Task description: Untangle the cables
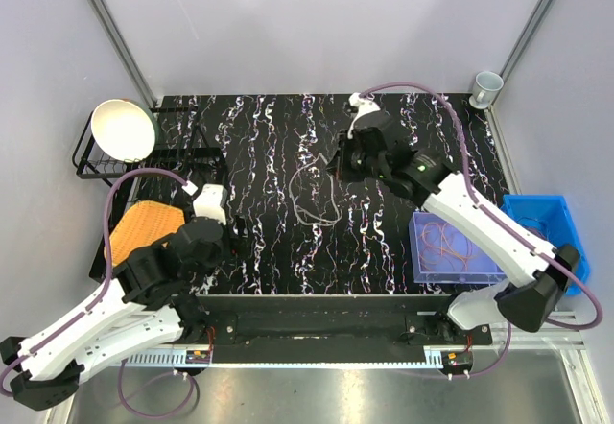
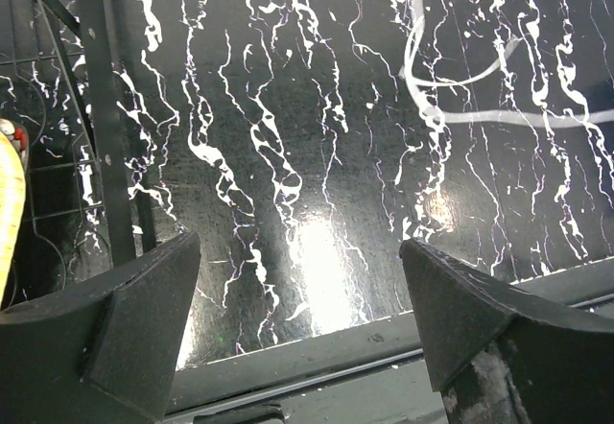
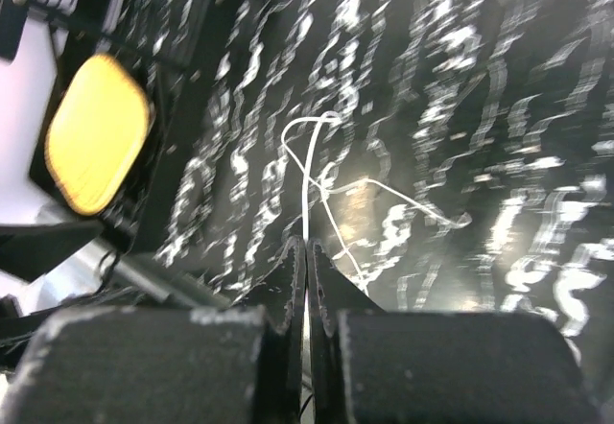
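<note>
One thin pale cable (image 1: 294, 194) lies in a loose loop on the black marbled mat (image 1: 259, 136), near its middle. My right gripper (image 1: 335, 167) sits at the loop's upper right end. In the right wrist view its jaws are pressed together on that cable (image 3: 305, 175), which runs up from the fingertips (image 3: 308, 244), curls over and trails off to the right. My left gripper (image 1: 238, 230) hovers low over the mat's front left. It (image 2: 299, 247) is open with only bare mat between its fingers. Part of the cable (image 2: 422, 69) shows at the top right of that view. More orange cables (image 1: 449, 245) lie coiled in a purple box.
The purple box (image 1: 418, 251) sits at the mat's right edge, with a blue bin (image 1: 547, 215) beside it. A black wire rack (image 1: 177, 160) at the back left holds a white bowl (image 1: 123, 129). An orange pad (image 1: 144, 227) lies in front of it. A cup (image 1: 486, 86) stands at the back right.
</note>
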